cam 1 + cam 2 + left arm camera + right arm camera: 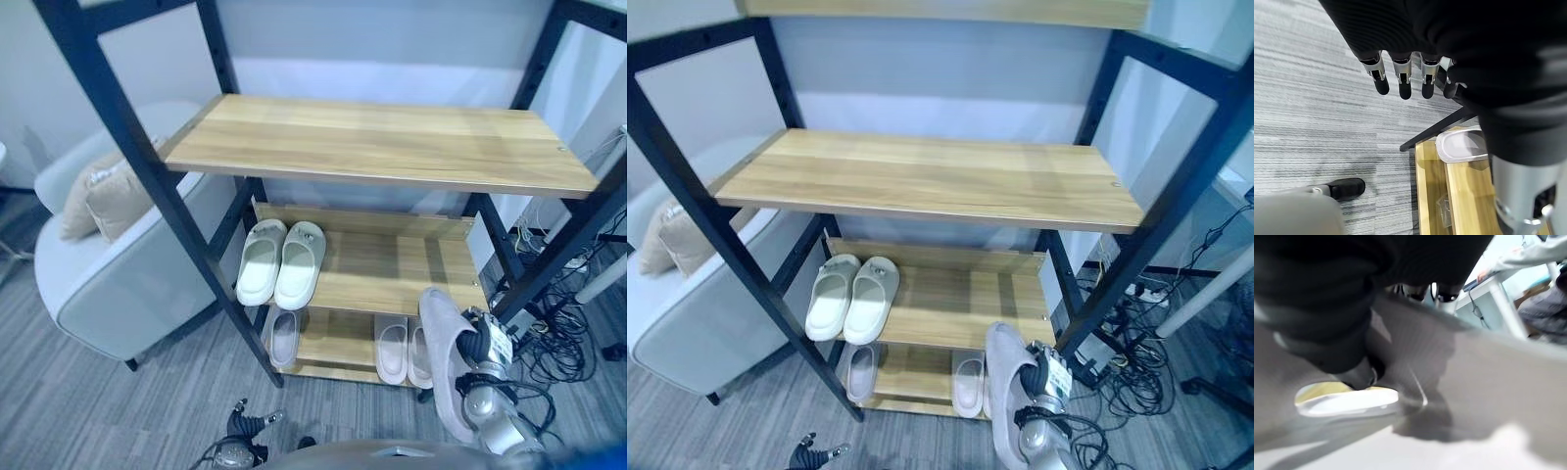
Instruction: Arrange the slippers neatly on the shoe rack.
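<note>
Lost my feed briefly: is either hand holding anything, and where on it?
The right hand grips a grey slipper by its side edge, about mid-length. The left hand holds nothing.

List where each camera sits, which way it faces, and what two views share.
Left eye: on the head, looking down at the rack; right hand holds a grey slipper.
Right eye: beside it, same scene.
Left wrist: along the left hand, down at the floor.
Right wrist: against the grey slipper.
Shared: both eye views also show the white slippers.
</note>
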